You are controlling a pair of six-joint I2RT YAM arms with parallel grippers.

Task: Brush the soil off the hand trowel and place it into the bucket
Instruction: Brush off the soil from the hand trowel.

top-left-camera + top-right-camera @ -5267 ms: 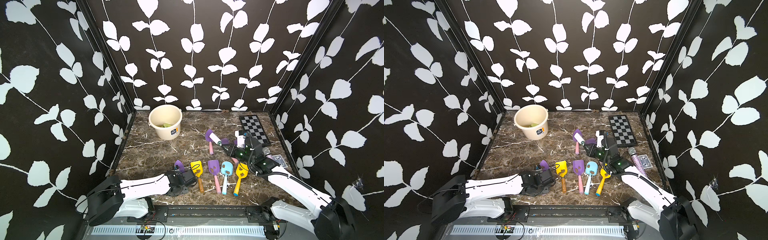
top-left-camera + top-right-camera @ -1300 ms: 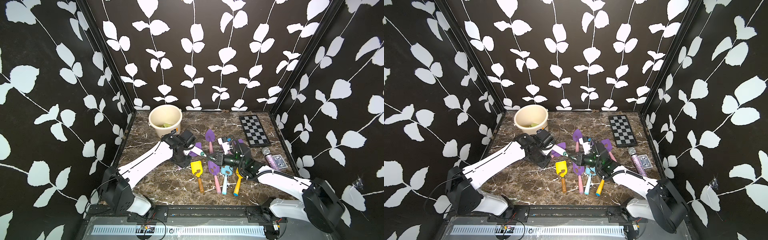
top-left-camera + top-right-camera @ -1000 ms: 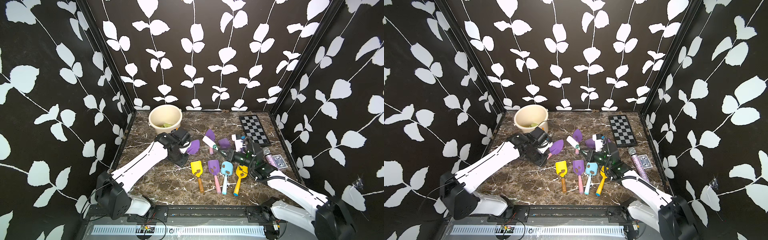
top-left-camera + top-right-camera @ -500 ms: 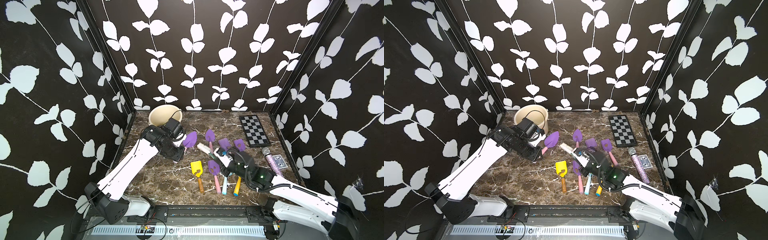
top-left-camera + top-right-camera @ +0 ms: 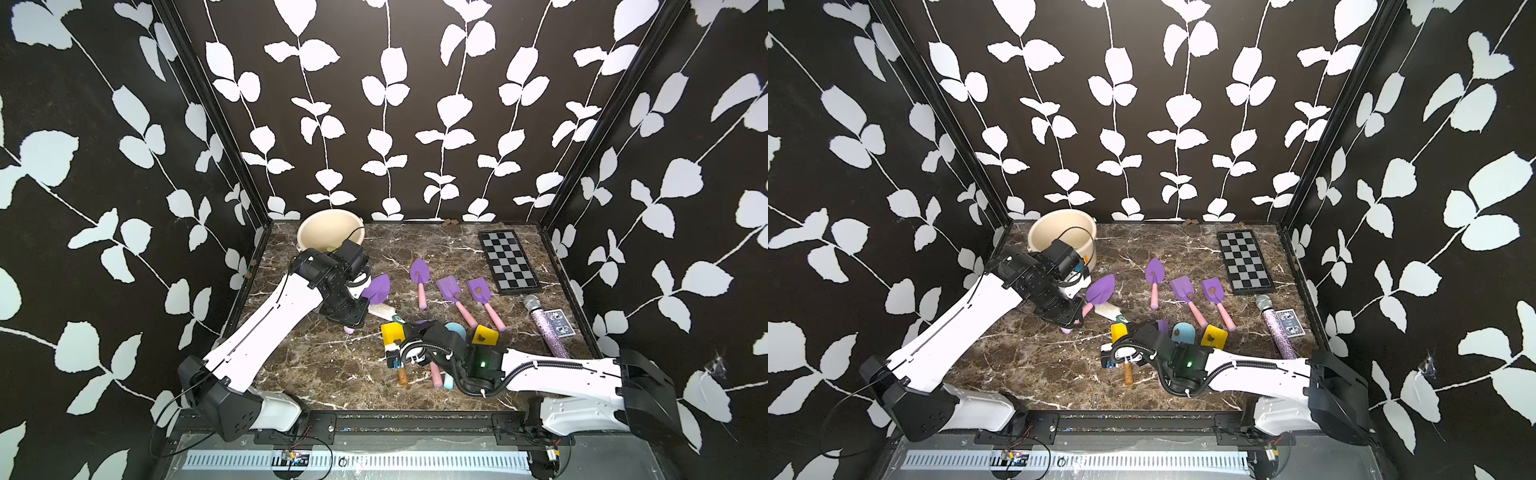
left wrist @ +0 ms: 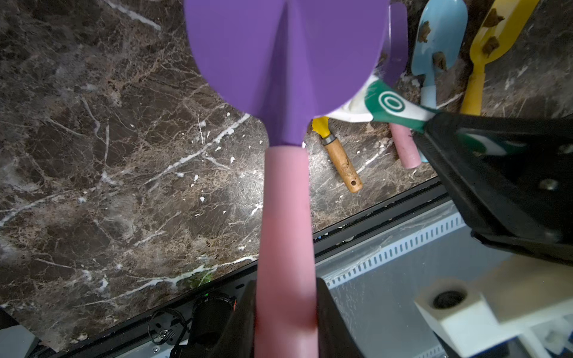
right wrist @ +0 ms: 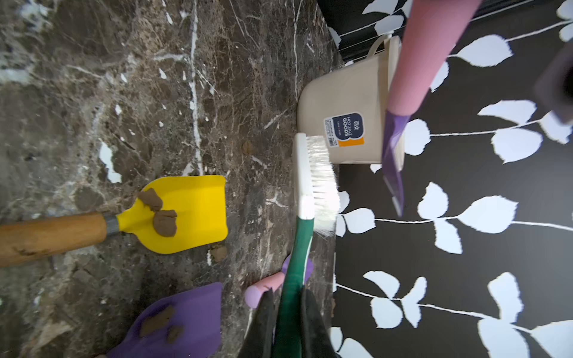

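Note:
My left gripper (image 6: 286, 310) is shut on the pink handle of a purple hand trowel (image 5: 376, 288), held tilted above the table just in front of the cream bucket (image 5: 328, 232). The blade's visible faces (image 6: 285, 46) look clean. My right gripper (image 7: 286, 313) is shut on the green handle of a white-bristled brush (image 7: 322, 183). The brush head (image 5: 1108, 309) sits close beside the blade's neck; I cannot tell whether they touch. Brown soil (image 7: 164, 221) lies on a yellow trowel (image 7: 186, 210) resting on the table.
Three purple trowels (image 5: 451, 291) lie mid-table. Yellow (image 5: 392, 332), blue (image 5: 455, 330) and yellow (image 5: 486, 336) ones lie under my right arm. A checkerboard (image 5: 509, 262), a glitter microphone (image 5: 544, 324) and a card box (image 5: 559, 322) occupy the right side.
The left arm has raised the purple trowel and drawn it back towards the bucket. The right arm has swung left over the front trowels, carrying the brush to the blade.

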